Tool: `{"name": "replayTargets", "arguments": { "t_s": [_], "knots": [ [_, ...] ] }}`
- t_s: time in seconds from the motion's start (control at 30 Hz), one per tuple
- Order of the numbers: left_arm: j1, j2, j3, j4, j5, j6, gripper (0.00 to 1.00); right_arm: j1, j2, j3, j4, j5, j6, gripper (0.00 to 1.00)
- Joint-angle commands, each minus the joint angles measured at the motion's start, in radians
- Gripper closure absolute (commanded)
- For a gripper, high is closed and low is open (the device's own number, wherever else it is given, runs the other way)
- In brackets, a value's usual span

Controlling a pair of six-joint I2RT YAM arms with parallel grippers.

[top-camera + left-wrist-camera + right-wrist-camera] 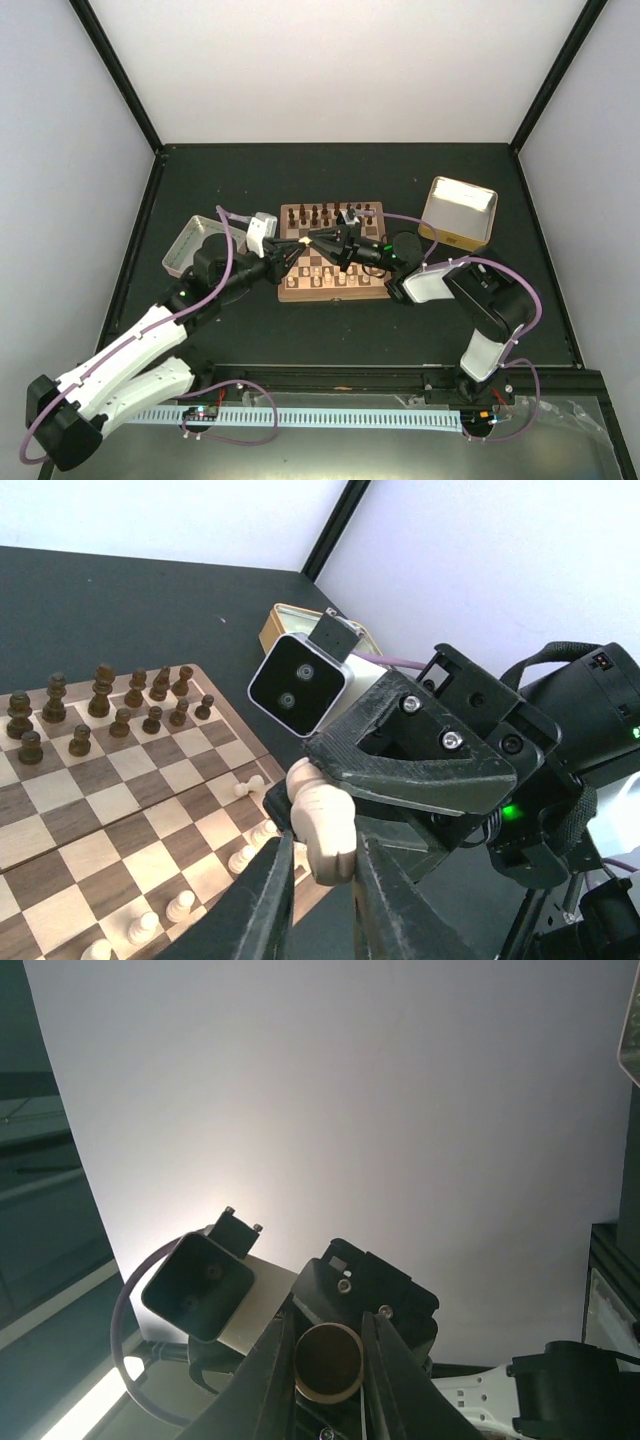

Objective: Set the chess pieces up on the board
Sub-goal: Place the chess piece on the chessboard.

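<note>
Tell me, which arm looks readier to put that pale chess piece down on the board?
Probably the left gripper: its fingers pinch the pale piece just above the board, while the right gripper points sideways.

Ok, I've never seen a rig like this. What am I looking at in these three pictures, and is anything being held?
Two robot arms sit at the near edge of a dark table. The overhead picture looks down on both; the other two come from a camera on each wrist. A wooden chessboard lies in the middle, with dark pieces on its far rows and pale pieces on the near ones. A shallow tray lies to the left and a tin to the right. Above the board, the left tool grips a pale chess piece. The right tool seems to clamp the same piece: its camera shows a round base between its fingers.
</note>
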Motion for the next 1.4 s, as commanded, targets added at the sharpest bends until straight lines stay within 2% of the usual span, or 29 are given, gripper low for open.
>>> {"name": "replayTargets", "arguments": {
  "t_s": [0.0, 0.17, 0.33, 0.43, 0.53, 0.6, 0.7, 0.83, 0.97, 1.1, 1.2, 1.37],
  "knots": [
    [-0.001, 0.017, 0.016, 0.04, -0.014, -0.002, 0.83, 0.005, 0.012, -0.014, 0.042, -0.014, -0.036, 0.92],
    [-0.001, 0.025, 0.02, 0.035, -0.022, -0.008, 0.84, 0.005, 0.009, -0.025, 0.019, -0.02, -0.061, 0.92],
    [-0.001, 0.035, 0.042, -0.009, -0.036, -0.007, 0.95, 0.004, 0.006, -0.028, 0.009, -0.021, -0.075, 0.88],
    [-0.001, 0.043, 0.075, -0.117, -0.054, 0.003, 0.97, 0.0, -0.01, -0.036, -0.064, -0.027, -0.123, 0.69],
    [-0.001, 0.065, 0.127, -0.307, -0.079, 0.021, 0.97, -0.018, -0.047, -0.065, -0.167, -0.021, -0.21, 0.52],
    [-0.001, 0.081, 0.156, -0.429, -0.103, 0.027, 0.97, -0.041, -0.08, -0.096, -0.228, -0.013, -0.26, 0.48],
    [-0.002, 0.123, 0.203, -0.582, -0.102, 0.024, 0.97, -0.079, -0.139, -0.128, -0.336, -0.002, -0.351, 0.45],
    [-0.006, 0.225, 0.266, -0.733, -0.088, 0.012, 0.95, -0.124, -0.26, -0.124, -0.587, 0.036, -0.525, 0.44],
    [-0.03, 0.343, 0.313, -0.795, -0.074, 0.022, 0.94, -0.163, -0.397, -0.091, -0.907, 0.141, -0.74, 0.44],
    [-0.064, 0.45, 0.359, -0.802, -0.089, 0.026, 0.95, -0.178, -0.516, -0.064, -1.154, 0.287, -0.864, 0.44],
    [-0.089, 0.554, 0.416, -0.831, -0.125, 0.026, 0.95, -0.182, -0.578, -0.053, -1.241, 0.363, -0.912, 0.44],
    [-0.107, 0.656, 0.483, -0.84, -0.169, 0.031, 0.95, -0.184, -0.618, -0.052, -1.284, 0.404, -0.934, 0.44]
  ]
}}
